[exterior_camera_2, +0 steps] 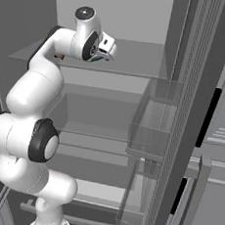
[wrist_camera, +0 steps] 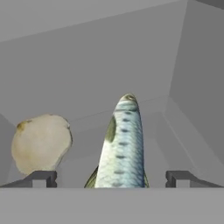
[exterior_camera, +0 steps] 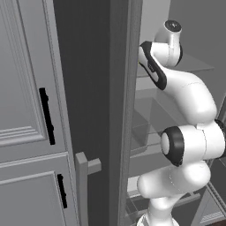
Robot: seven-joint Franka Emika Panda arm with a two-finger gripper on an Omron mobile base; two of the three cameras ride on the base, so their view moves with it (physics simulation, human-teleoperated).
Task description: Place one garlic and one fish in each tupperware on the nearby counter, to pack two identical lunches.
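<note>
The arm (exterior_camera_2: 34, 106) reaches up into an open fridge, its hand at the level of an upper shelf (exterior_camera_2: 134, 62).

The hand view looks along the pincer (wrist_camera: 111, 178) into a grey-walled corner of the fridge. Its two dark finger tips (wrist_camera: 41, 178) stand wide apart at the bottom edge, with nothing gripped between them. A silvery-blue fish (wrist_camera: 122, 144) with darker bands lies lengthwise between the tips, its far end pointing toward the back wall; whether the tips touch it cannot be told, but clear gaps show on both sides of it. To the left of the fish, near the left tip, sits a pale, lumpy garlic (wrist_camera: 40, 142), apart from the fish.

The right base view shows what the hand view cannot: the arm's whole bent shape, the hand turned toward the shelf, and clear door bins (exterior_camera_2: 153, 119) stacked on the inner side of the fridge. The fish and garlic are hidden from here by the hand and arm.

The left base view shows the dark edge of the open fridge door (exterior_camera: 119, 110) and, left of it, grey cabinet doors (exterior_camera: 26, 88) with black handles (exterior_camera: 47, 115). The arm's upper joints (exterior_camera: 176, 88) rise on the right, in front of the fridge shelves.
</note>
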